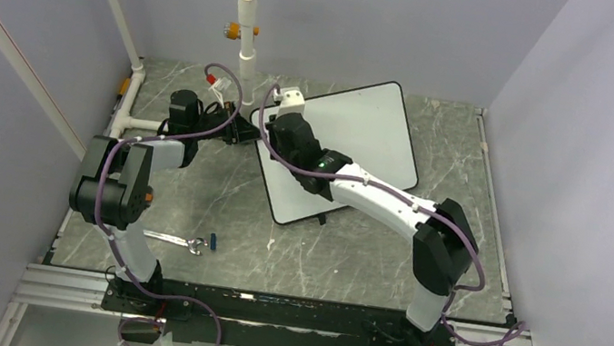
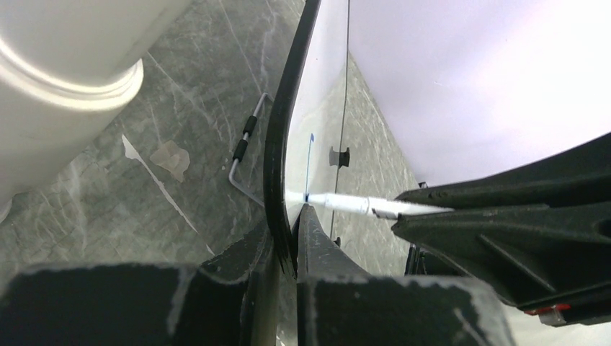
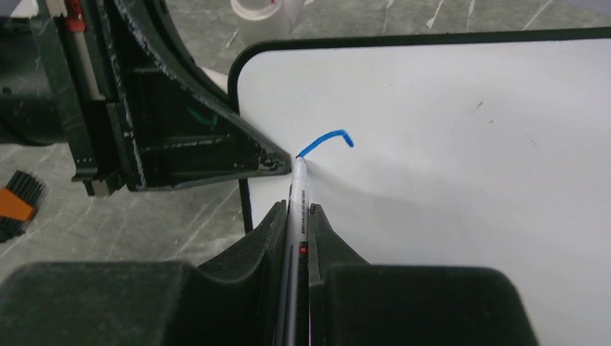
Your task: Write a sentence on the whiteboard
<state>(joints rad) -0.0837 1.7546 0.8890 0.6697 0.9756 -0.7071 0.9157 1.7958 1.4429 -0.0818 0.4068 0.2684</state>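
The whiteboard [image 1: 361, 140] lies tilted at the table's back middle, white with a thin black frame [image 3: 241, 194]. My left gripper [image 2: 287, 223] is shut on its left edge [image 2: 274, 144]. My right gripper [image 3: 295, 213] is shut on a white marker [image 3: 297, 198], whose tip touches the board near its left corner. The sentence is only a short curved blue stroke [image 3: 324, 140]; it shows as a thin blue line [image 2: 310, 162] in the left wrist view, with the marker [image 2: 353, 204] meeting the board there. In the top view both grippers [image 1: 245, 130] [image 1: 288, 124] meet at the board's left corner.
A white pipe post [image 1: 247, 26] stands just behind the board's corner. A metal wrench [image 1: 174, 239] and a small blue cap [image 1: 213, 240] lie at the front left. A bent metal foot [image 2: 245, 144] sits under the board. An orange and black item [image 3: 18, 204] lies left.
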